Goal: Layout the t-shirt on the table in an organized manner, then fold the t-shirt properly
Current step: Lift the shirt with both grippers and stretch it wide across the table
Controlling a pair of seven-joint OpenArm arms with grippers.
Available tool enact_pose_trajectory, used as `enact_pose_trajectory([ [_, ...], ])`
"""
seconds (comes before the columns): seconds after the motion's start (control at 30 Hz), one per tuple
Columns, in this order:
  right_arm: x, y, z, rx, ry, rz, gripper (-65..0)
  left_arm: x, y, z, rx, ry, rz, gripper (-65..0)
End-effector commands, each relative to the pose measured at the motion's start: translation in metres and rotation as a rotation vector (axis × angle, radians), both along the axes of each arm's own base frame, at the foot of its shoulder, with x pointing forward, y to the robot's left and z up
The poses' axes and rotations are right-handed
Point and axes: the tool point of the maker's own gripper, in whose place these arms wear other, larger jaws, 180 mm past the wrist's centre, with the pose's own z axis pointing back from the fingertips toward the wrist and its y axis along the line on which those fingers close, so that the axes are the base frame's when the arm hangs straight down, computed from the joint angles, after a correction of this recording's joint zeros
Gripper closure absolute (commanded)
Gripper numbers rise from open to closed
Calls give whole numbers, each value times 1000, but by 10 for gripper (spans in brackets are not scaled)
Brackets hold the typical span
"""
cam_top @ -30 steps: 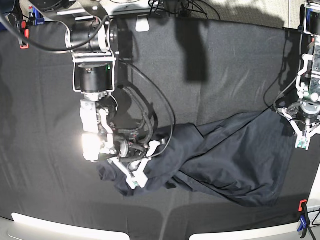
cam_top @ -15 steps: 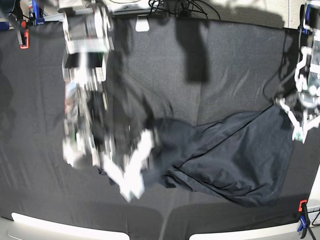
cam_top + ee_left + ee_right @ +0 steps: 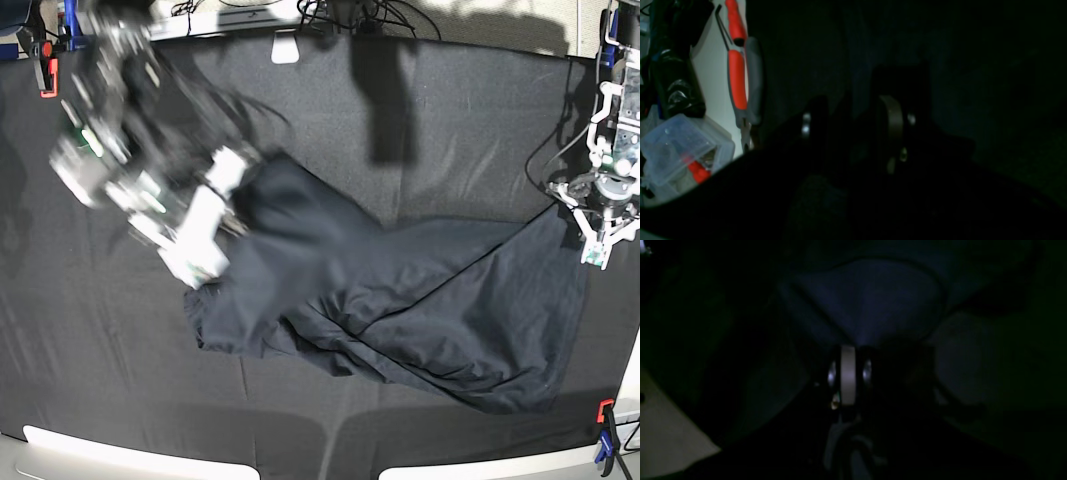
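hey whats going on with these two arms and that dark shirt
A two-armed robot is spreading out a t-shirt on the table. The right tool, blurred with motion, is shut on a pinch of the shirt and lifts that end off the cloth. The left tool hangs open at the shirt's opposite edge, gripping nothing. The shirt lies crumpled, not yet flat, and no fold is made.

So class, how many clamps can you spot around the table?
4: an orange clamp far left, a blue clamp beside it, another blue clamp far right, an orange-and-blue clamp near right. Others may be hidden.
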Motion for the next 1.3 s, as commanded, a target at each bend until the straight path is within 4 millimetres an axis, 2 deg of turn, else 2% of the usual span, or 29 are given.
enact_pose_trajectory([
  [0.0,-1,-6,13,8,-47,-13,0,10,6,18,27,-44,-14,-215],
  [0.2,-29,-45,14,4,-29,-109,0,-4,-13,-7,106,153,-219,-216],
  [0.33,-40,-74,12,-49,-9,-166,0,-10,-15,-14,136,200,-268,-216],
  [0.63,-54,-136,23,-210,3,-245,0,-24,28,-2,139,266,-201,-216],
  [0.87,-62,-141,19,-232,31,-243,0,-27,28,-1,44,275,-175,-216],
  [1.0,-63,-142,19,-236,32,-244,0,-39,11,-13,-61,318,-213,-216],
  [1.13,-63,-142,19,-238,32,-245,-183,-68,-11,-32,-184,397,-249,-218],
  [1.17,-62,-142,19,-237,31,-244,-201,-75,-13,-36,-196,412,-251,-218],
  [1.27,-61,-142,20,-233,24,-244,-203,-92,-19,-41,-253,428,-239,-218],
])
